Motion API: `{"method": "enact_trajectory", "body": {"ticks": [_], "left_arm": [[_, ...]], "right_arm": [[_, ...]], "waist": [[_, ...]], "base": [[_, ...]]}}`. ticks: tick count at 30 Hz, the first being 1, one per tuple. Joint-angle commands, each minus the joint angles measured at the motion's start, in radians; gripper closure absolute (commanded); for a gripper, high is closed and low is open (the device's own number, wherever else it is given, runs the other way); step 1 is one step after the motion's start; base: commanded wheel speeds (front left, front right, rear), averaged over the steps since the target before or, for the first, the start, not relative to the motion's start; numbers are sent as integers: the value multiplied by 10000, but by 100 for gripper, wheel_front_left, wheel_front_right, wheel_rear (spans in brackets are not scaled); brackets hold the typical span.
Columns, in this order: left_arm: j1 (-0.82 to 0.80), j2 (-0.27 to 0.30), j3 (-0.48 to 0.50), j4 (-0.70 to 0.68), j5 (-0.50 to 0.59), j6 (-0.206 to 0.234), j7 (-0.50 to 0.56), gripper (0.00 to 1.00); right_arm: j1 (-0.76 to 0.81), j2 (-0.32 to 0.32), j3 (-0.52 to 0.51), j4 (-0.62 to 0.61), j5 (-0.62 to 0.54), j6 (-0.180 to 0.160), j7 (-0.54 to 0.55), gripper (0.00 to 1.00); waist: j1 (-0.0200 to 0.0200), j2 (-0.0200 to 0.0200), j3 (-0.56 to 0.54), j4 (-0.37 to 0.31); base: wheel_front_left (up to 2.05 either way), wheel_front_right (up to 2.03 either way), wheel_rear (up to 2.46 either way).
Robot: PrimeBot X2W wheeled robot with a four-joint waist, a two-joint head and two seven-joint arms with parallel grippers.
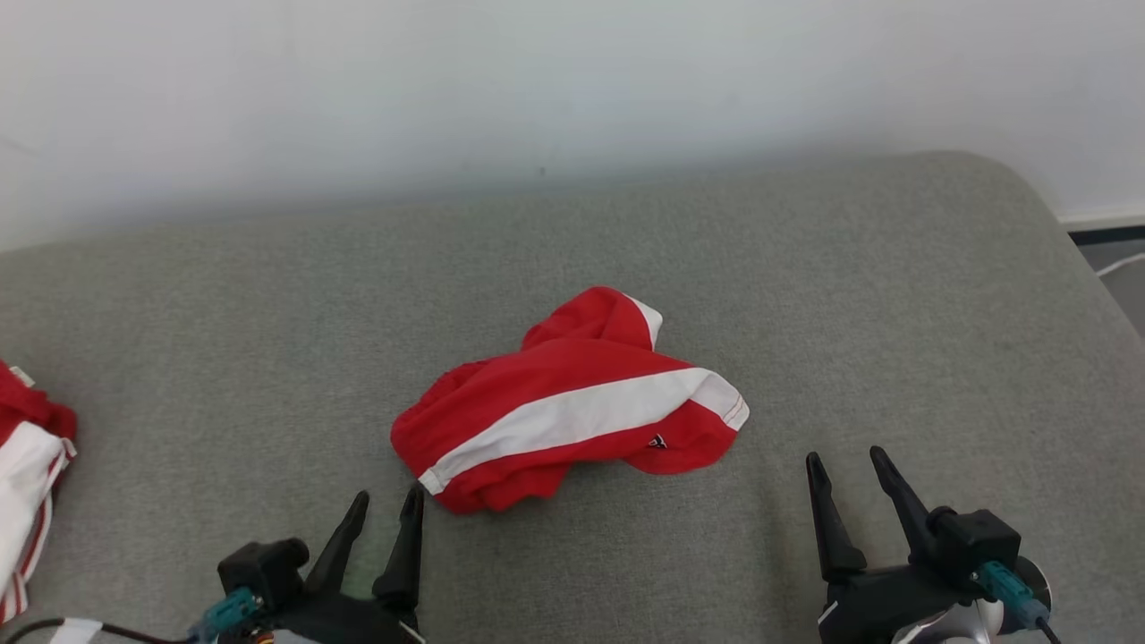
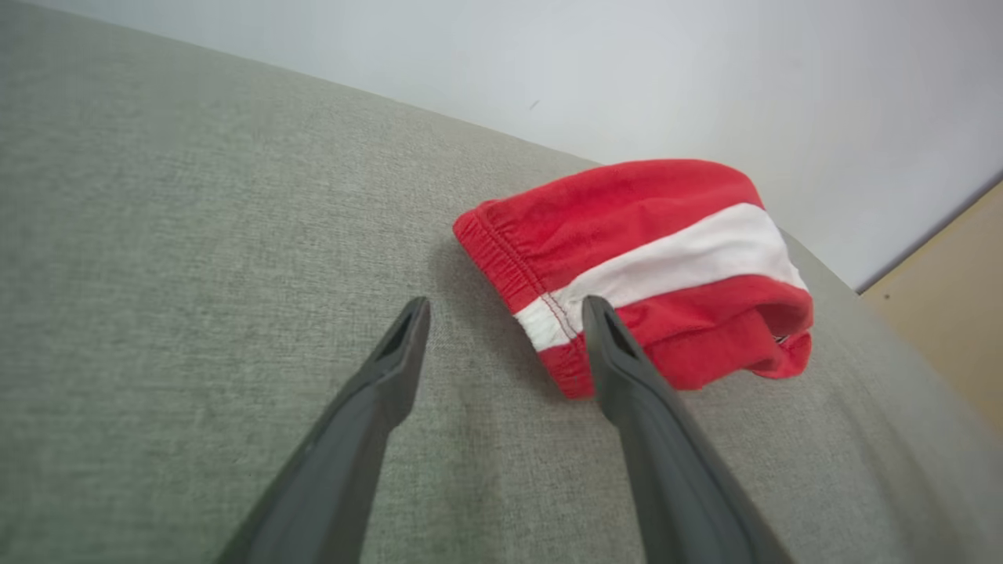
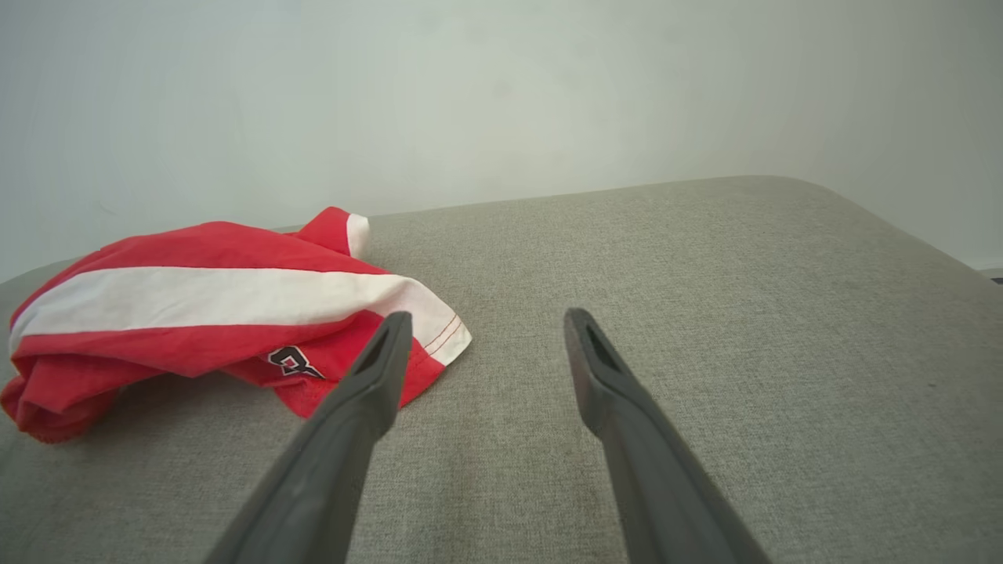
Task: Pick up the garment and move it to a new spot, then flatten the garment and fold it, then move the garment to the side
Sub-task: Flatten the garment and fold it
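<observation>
A crumpled red garment (image 1: 572, 402) with a broad white stripe lies bunched in the middle of the grey cushioned surface (image 1: 805, 295). My left gripper (image 1: 386, 501) stands open at the lower left, its tips just short of the garment's near left corner. In the left wrist view the garment (image 2: 642, 258) sits ahead and right of the left gripper (image 2: 505, 309). My right gripper (image 1: 845, 461) is open at the lower right, apart from the cloth. From the right wrist the garment (image 3: 211, 305) lies left of the right gripper (image 3: 483, 321), which holds nothing.
Another red and white cloth (image 1: 27, 465) lies at the surface's far left edge. A pale wall (image 1: 572, 80) runs behind the surface. The surface rounds off at the right, with floor (image 1: 1118, 268) beyond it.
</observation>
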State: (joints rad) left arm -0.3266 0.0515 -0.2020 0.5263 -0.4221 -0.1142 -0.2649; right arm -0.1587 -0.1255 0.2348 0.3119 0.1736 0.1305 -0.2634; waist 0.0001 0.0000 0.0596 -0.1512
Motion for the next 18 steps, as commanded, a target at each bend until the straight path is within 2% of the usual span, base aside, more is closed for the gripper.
{"method": "enact_trajectory", "body": {"ticks": [1,12,18], "left_arm": [[-228,11,-127,220,-551,-71,-8,0],[-1032,-1,-826,1079,-1664,-160,-8,0],[-1108,-10,-728,1192,-2283,-163,-7,0]], "right_arm": [[-184,-69,5,-49,-33,4,-2,0],[-431,-89,10,-137,-28,4,-2,0],[-479,-71,-18,-192,-60,4,-2,0]], "waist": [[-1,0,337,-289],[-1,0,869,-792],[-1,0,957,-868]], "base": [[0,0,0],[0,0,0],[0,0,0]]}}
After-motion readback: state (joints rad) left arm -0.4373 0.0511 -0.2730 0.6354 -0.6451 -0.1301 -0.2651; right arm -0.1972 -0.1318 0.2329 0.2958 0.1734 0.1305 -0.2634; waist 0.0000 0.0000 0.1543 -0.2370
